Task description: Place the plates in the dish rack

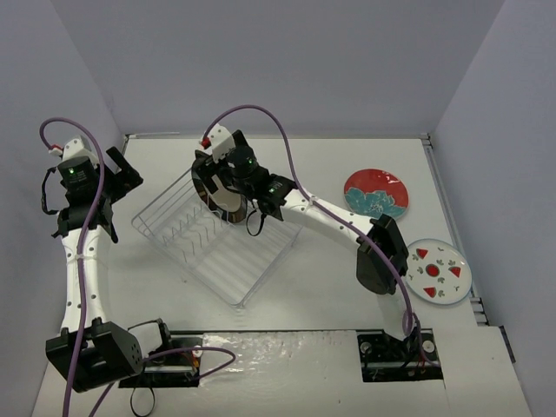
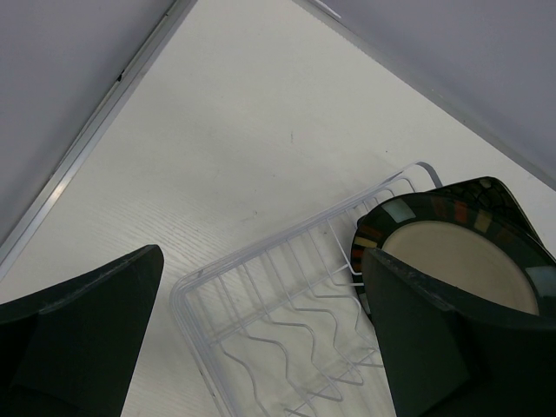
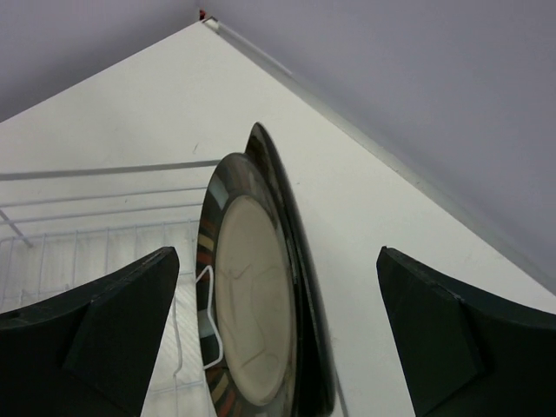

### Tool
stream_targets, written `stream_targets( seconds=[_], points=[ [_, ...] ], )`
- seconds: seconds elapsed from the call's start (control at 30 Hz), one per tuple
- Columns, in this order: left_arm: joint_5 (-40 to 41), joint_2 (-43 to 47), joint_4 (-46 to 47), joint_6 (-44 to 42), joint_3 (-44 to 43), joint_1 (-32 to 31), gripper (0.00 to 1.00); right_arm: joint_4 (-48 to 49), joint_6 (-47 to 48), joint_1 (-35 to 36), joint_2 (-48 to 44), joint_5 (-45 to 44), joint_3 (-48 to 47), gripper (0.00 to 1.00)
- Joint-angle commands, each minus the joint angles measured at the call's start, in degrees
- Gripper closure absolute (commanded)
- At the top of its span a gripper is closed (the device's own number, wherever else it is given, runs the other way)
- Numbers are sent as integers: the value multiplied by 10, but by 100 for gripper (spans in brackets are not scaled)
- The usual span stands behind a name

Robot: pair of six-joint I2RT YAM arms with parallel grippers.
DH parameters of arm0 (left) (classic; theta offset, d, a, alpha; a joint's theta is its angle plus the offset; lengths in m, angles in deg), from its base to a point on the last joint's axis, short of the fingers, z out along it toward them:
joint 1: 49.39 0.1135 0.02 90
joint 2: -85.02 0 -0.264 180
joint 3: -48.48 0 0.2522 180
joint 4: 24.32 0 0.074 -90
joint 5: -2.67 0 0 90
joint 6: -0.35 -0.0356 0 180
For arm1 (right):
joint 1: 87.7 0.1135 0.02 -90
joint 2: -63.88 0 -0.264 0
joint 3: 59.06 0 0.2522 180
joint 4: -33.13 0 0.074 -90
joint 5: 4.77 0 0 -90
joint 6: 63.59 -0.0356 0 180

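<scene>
Standing on edge at the rack's point(image 1: 217, 239) upper end, the beige plate point(image 1: 228, 198) sits directly below the right end effector point(image 1: 228, 167), fingers spread wide and clear. Red plate point(image 1: 376, 193) and white plate point(image 1: 439, 270) lie right of frame, nearer that arm. Left end effector point(image 1: 117, 174) gapes, idle.

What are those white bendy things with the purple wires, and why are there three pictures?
Those are two robot arms, each ending in a two-finger gripper. One picture looks down from above; the other two come from small cameras on the wrists, so the dark shapes at their edges are the gripper's own fingers. On the table sits a wire dish rack. A beige plate with a dark striped rim stands on edge in it, with another dark plate just behind. The right gripper is open above them, holding nothing. The left gripper is open and empty too. A red flowery plate and a white plate with red triangles wait on the table.
</scene>
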Motion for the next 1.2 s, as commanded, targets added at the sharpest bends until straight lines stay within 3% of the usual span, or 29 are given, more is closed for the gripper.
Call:
stream_targets(
  seconds=[0.0, 0.13, 0.27, 0.37, 0.53, 0.6, 0.7, 0.9, 1.17],
  points=[
    [-10, 14, 36, 2, -6, 4, 3, 78, 24, -2, -78, -72, -28, 1],
    [-10, 16, 36, 1, -5, 4, 3, 62, 16, -19, -93, -108, -38, 0],
    [-10, 17, 40, 1, -3, 4, 3, 24, -56, -65, -120, -107, -30, 0],
    [-13, 17, 48, 2, 0, 3, 3, -11, -163, -146, -164, -85, 14, 0],
    [-24, 20, 66, 2, 9, 5, 3, -22, -298, -318, -257, 5, 174, 0],
    [-26, 20, 69, 2, 12, 5, 3, -19, -327, -348, -270, 43, 198, 0],
    [-35, 15, 84, 8, 16, 7, 3, -33, -348, -457, -305, 78, 284, 0],
    [-45, 8, 89, 8, 17, 11, 3, -42, -389, -606, -296, 169, 353, 0],
    [-40, 7, 84, 3, 15, 11, 3, -15, -414, -718, -216, 235, 405, 0]
  ],
)
